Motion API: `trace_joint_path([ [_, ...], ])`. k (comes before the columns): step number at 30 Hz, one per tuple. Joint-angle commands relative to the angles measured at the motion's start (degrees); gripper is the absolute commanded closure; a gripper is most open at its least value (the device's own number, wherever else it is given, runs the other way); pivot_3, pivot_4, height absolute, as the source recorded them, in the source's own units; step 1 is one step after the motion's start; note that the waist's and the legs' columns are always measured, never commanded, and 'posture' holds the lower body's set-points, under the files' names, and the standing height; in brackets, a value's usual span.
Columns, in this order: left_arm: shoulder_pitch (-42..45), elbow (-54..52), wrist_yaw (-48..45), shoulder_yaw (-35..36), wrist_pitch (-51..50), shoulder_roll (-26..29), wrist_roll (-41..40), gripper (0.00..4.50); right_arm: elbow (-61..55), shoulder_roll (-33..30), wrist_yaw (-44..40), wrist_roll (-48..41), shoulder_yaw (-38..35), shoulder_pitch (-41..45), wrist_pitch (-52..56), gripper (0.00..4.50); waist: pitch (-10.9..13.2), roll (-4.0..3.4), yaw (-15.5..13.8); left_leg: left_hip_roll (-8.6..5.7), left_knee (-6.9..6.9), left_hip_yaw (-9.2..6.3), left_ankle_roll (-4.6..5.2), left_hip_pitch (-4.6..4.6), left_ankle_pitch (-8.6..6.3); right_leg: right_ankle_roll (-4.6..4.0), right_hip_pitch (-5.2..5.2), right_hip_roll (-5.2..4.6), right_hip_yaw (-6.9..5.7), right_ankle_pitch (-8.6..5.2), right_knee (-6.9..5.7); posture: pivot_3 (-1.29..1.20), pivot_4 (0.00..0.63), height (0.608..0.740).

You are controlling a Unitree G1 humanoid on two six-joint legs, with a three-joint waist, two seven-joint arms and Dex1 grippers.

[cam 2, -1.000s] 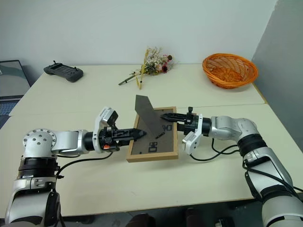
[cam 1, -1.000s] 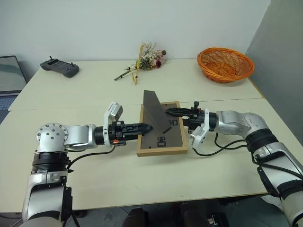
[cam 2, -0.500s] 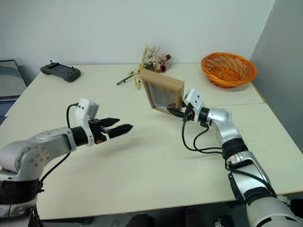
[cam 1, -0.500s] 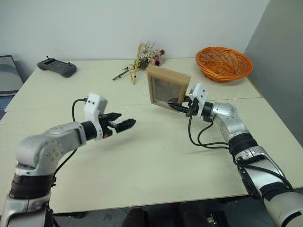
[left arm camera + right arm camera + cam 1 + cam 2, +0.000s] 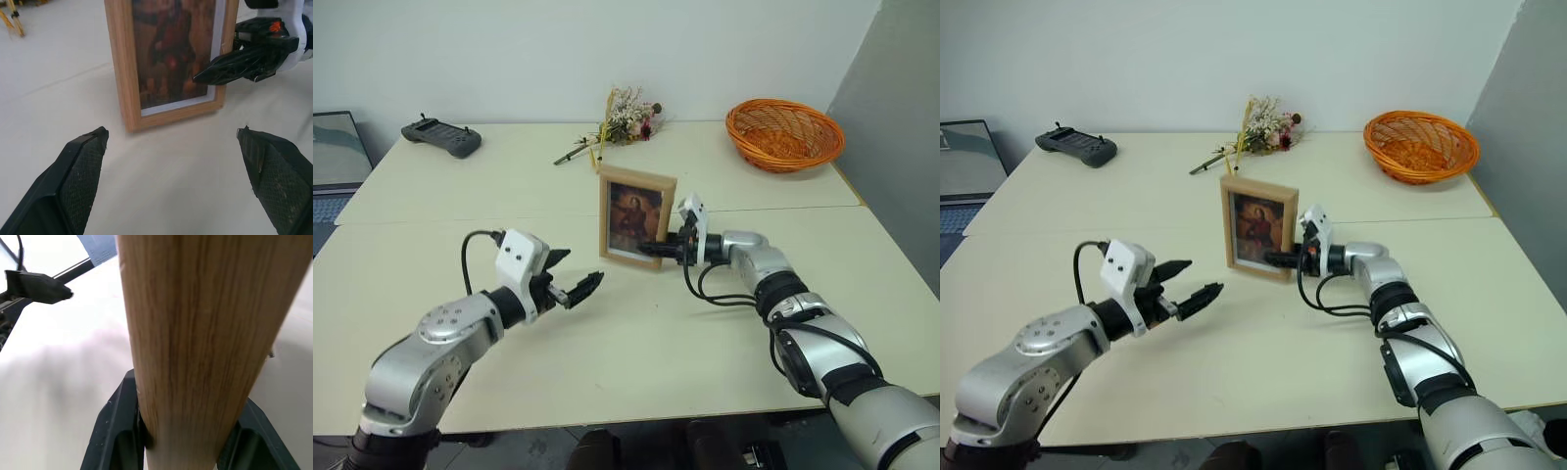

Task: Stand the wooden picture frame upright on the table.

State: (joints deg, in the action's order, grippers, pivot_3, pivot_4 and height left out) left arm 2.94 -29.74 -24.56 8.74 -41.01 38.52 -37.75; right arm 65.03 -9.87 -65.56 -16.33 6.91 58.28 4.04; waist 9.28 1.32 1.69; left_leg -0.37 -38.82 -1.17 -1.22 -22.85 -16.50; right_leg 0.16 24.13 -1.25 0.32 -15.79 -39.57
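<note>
The wooden picture frame (image 5: 636,215) is held upright just above the middle of the table (image 5: 705,343), just in front of the seam, its dark portrait facing me. My right gripper (image 5: 653,249) is shut on the frame's lower right edge, reaching in from the right. In the right wrist view its fingers (image 5: 115,426) sit on both sides of the light-wood edge (image 5: 205,333). My left gripper (image 5: 582,265) hangs open to the front left of the frame, clear of it. The left wrist view has the frame (image 5: 171,54) between and beyond the spread fingertips.
An orange wicker basket (image 5: 783,132) sits at the back right, a bunch of dried flowers (image 5: 622,117) behind the frame, a black controller (image 5: 440,135) at the back left. A laptop (image 5: 333,157) is at the left edge. A grey wall closes the right side.
Both grippers held the frame face down above the table a second ago; my right gripper turned and lowered it, and now holds it upright. My left gripper let go, opened and drew back to the left.
</note>
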Motion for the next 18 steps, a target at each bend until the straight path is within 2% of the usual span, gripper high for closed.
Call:
trace_joint_path([
  [1,-1.0,-2.1,-0.4,3.7,1.5,0.2,0.5,0.00,0.7,0.9,-1.7,2.1,-1.3,-0.1,-2.7,3.17,0.0,0.01,0.0,0.01,0.00,-0.01,0.00,0.03,0.00,0.00,-0.03,0.00,-0.02,0.00,-0.04,0.00,0.150,0.740],
  [3,-1.4,-2.3,-0.6,3.6,1.5,0.1,0.7,0.00,0.9,1.2,-1.8,2.5,-1.8,-0.3,-2.9,2.47,0.0,0.00,0.0,0.00,0.00,-0.01,0.01,0.05,0.00,0.00,-0.04,0.00,-0.02,0.00,-0.05,0.00,0.150,0.740],
  [4,-1.5,-2.4,-0.8,3.5,1.3,0.1,0.8,0.00,1.0,1.3,-1.9,2.8,-2.0,-0.4,-3.0,2.41,0.0,0.00,0.0,0.00,0.00,-0.01,0.01,0.07,-0.01,0.00,-0.06,0.00,-0.02,0.00,-0.05,0.00,0.150,0.740],
  [11,-0.6,-1.6,-2.1,3.2,1.0,0.4,1.2,0.00,1.1,-0.4,-1.5,5.0,-3.3,-1.1,-4.3,0.67,0.0,0.00,0.0,0.00,0.00,-0.02,0.00,0.05,0.00,0.00,-0.05,0.00,-0.04,0.00,-0.04,0.00,0.150,0.740],
  [13,-0.2,-1.0,-2.7,3.0,1.1,0.7,1.6,0.00,0.7,-1.9,-1.8,5.4,-3.6,-1.8,-4.3,0.30,0.0,0.00,0.0,0.00,0.00,-0.03,0.00,0.05,0.00,0.00,-0.05,0.00,-0.05,0.00,-0.04,0.00,0.150,0.740],
  [15,0.7,0.0,-3.8,2.8,1.3,1.2,2.1,0.00,-0.8,-4.9,-3.1,5.7,-4.0,-3.4,-3.9,0.03,0.0,0.00,-0.1,-0.01,0.00,-0.03,0.00,0.04,0.00,0.00,-0.06,0.00,-0.05,0.00,-0.02,0.00,0.150,0.740],
  [18,2.8,2.6,-6.7,3.3,0.4,3.0,1.6,0.00,-8.4,-11.1,-5.8,5.5,-4.5,-7.7,-1.0,0.03,0.0,0.00,-0.8,-0.02,-0.01,-0.05,0.00,0.01,0.00,0.00,-0.09,-0.05,-0.15,0.00,0.03,0.00,0.150,0.740],
])
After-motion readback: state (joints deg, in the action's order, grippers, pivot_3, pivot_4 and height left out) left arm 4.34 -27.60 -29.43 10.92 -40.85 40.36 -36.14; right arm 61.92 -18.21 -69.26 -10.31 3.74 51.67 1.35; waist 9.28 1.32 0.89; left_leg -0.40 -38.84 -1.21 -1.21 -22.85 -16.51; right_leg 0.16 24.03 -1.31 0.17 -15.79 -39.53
